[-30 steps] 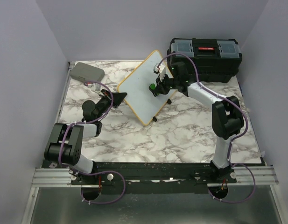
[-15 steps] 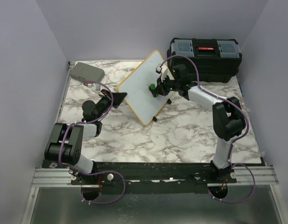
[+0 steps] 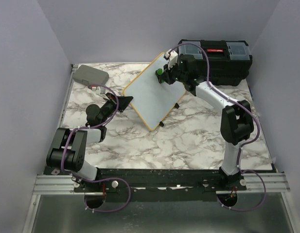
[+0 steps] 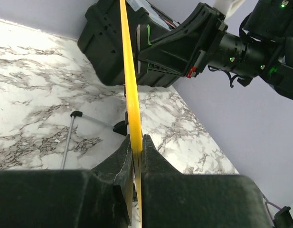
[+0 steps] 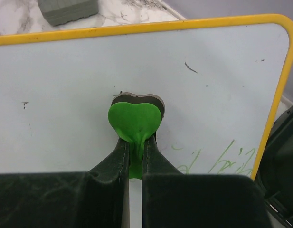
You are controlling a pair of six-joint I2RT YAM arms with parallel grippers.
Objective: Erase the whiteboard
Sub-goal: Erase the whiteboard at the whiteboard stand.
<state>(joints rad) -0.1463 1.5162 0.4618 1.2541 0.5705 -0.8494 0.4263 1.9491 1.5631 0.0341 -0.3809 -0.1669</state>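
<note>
A small rectangular whiteboard with a thin yellow frame and rounded corners is seen in the upper middle of the top view. It is propped at a tilt on the grey-veined white marble tabletop, and two small black feet show along its lower right edge. Its left corner is clamped between the closed fingers of the left gripper. In the left wrist view the yellow edge is pinched between the two black jaws and runs up the middle of the frame. The right gripper is closed on the stem of a green heart-shaped eraser with a dark backing. The eraser is set flat against the white surface, near the board's upper corner in the top view. In the right wrist view, faint green handwriting is seen at the lower right of the board, below and right of the eraser. A few small dark specks are scattered elsewhere on the white. A black plastic toolbox with clear lid compartments and a red latch is placed at the upper right of the top view, just behind the board. A flat grey rectangular case lies at the upper left.
</note>
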